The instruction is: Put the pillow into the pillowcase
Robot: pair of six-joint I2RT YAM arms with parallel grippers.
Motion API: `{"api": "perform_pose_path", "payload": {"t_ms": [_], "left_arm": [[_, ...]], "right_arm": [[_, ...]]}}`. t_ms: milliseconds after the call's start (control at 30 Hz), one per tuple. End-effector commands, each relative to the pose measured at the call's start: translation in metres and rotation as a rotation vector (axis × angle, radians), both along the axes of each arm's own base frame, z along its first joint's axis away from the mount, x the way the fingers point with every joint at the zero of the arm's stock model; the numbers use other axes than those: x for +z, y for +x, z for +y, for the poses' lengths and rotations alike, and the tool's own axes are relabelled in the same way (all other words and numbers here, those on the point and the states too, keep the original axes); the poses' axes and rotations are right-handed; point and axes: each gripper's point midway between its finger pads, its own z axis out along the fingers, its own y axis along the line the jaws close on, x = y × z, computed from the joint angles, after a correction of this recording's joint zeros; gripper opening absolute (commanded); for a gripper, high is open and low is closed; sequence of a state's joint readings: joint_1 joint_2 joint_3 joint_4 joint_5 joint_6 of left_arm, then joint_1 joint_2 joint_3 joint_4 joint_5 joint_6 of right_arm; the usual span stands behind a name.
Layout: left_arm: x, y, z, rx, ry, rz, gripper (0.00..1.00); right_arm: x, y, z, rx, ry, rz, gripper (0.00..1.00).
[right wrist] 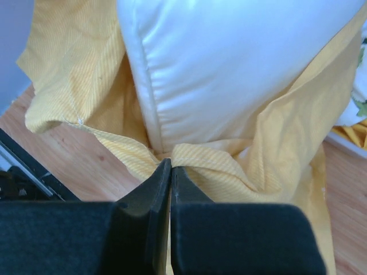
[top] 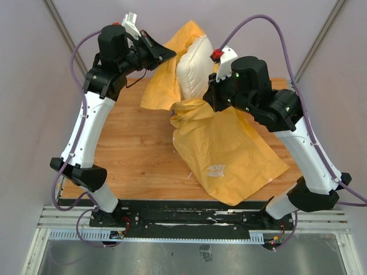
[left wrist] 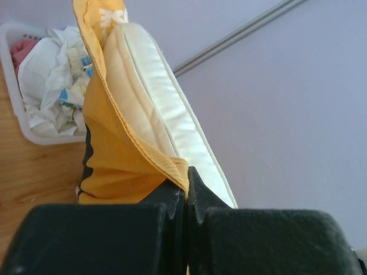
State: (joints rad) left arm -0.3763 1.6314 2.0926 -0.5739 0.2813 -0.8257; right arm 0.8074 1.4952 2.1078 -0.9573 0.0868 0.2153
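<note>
Fabric bunches at both sides as the large orange-yellow printed cloth pillowcase (top: pixel 229 152) is drawn up around the cream-white rectangular soft pillow (top: pixel 194 66). The pillow is held up in the air above the pale wooden table (top: pixel 135 154), its lower part inside the case's mouth and its upper part bare.

The left gripper (left wrist: pixel 186 186) has its fingers pressed together on the ribbed hem of the pillowcase, just beside the pillow's seam. The right gripper (right wrist: pixel 171 169) is likewise pinched tight on a fold of hem under the pillow's bottom corner. The closed end of the case hangs down above the table toward the near edge. A white plastic basket (left wrist: pixel 17 109) of crumpled white cloths (left wrist: pixel 54 69) sits behind (seen from both wrists).

The step in hand appears to be working the mouth over the pillow, and it looks roughly half done. Doing it well likely means holding the two pinches of hem apart so the mouth gapes wide. Both should then lift evenly together, letting the pillow's own weight carry it down toward the closed end. An uneven pull could tip the pillow or trap cloth under a corner. Such thin pinches may slip, so gentle shakes seem wiser than one hard tug.
</note>
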Motion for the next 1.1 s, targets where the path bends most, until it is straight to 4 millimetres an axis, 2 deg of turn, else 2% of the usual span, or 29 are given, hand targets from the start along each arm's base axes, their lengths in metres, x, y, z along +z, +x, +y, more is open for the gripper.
{"api": "perform_pose_path", "payload": {"t_ms": [0,133,267,367,500,567,733,867,967,1067], "left_arm": [[0.073,-0.01,0.013,-0.023,-0.062,-0.162,0.0],[0.108,-0.023,0.02,-0.061,-0.14,-0.224,0.0],[0.121,-0.035,0.022,-0.106,-0.209,-0.261,0.0],[0.139,-0.052,0.022,-0.155,-0.276,-0.323,0.0],[0.185,-0.078,0.028,-0.203,-0.353,-0.448,0.0],[0.198,-0.086,0.028,-0.246,-0.387,-0.472,0.0],[0.213,-0.101,0.029,-0.344,-0.505,-0.516,0.0],[0.227,-0.105,0.035,-0.355,-0.524,-0.553,0.0],[0.239,-0.111,0.045,-0.373,-0.574,-0.589,0.0],[0.248,-0.118,0.052,-0.418,-0.616,-0.611,0.0]], "right_arm": [[0.05,0.011,-0.011,-0.029,0.078,-0.118,0.01],[0.086,0.006,-0.028,-0.064,0.139,-0.211,0.01],[0.097,-0.001,-0.035,-0.065,0.216,-0.29,0.01],[0.104,-0.003,-0.041,-0.08,0.268,-0.352,0.01],[0.128,-0.007,-0.043,-0.076,0.346,-0.431,0.01],[0.143,-0.011,-0.041,-0.048,0.385,-0.474,0.01],[0.178,-0.022,-0.039,0.005,0.467,-0.577,0.01],[0.199,-0.026,-0.038,0.025,0.498,-0.629,0.01],[0.22,-0.03,-0.036,0.055,0.52,-0.67,0.01],[0.245,-0.044,-0.038,0.098,0.561,-0.722,0.01]]}}
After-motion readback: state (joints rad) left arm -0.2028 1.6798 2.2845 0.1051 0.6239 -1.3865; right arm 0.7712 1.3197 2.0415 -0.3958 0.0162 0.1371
